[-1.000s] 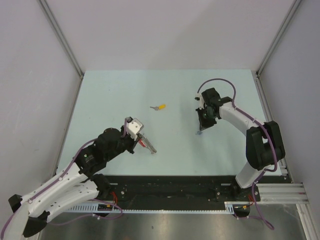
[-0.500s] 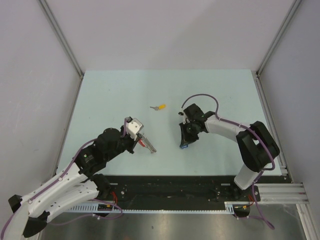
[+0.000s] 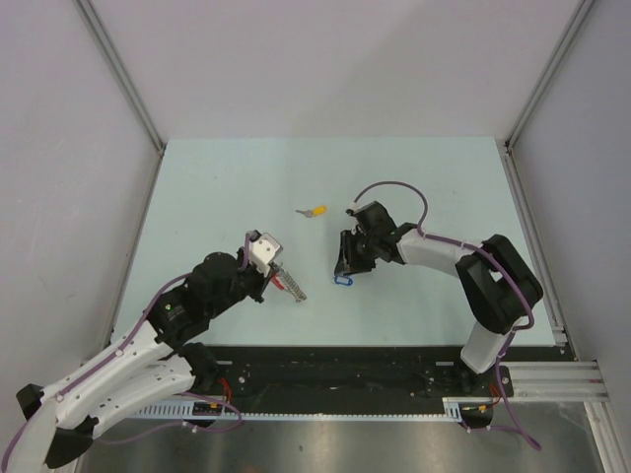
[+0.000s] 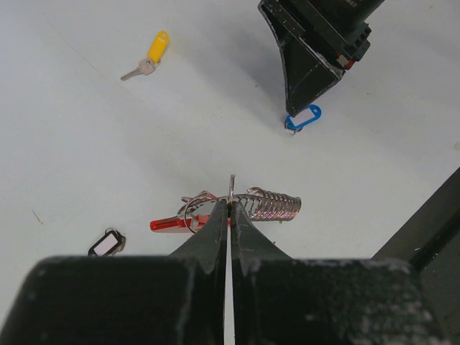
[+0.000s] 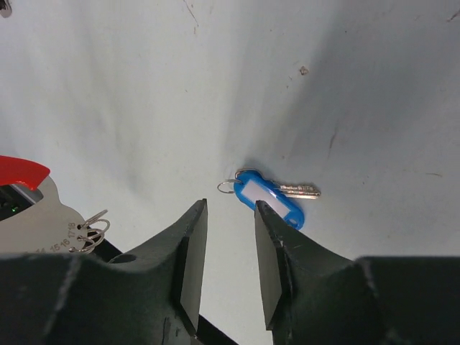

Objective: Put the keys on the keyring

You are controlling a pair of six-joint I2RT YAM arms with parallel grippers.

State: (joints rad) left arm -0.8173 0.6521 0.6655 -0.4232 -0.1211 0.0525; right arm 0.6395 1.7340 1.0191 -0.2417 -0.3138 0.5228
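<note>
Over the last second we watched the right pincer [image 5: 228, 210] swing from the right of the top view to its centre and part its jaws. The blue key [image 5: 269, 194] now lies loose on the counter [image 5: 108, 86], just past its tips. We judge it delivered, not yet threaded. Left of centre, the left pincer [image 4: 230, 205] is clamped on the keyring [image 4: 267, 205], a silvery coil with a red tag [image 4: 167, 224]. The yellow key [image 4: 149, 56] lies upper left in the left wrist view.
</note>
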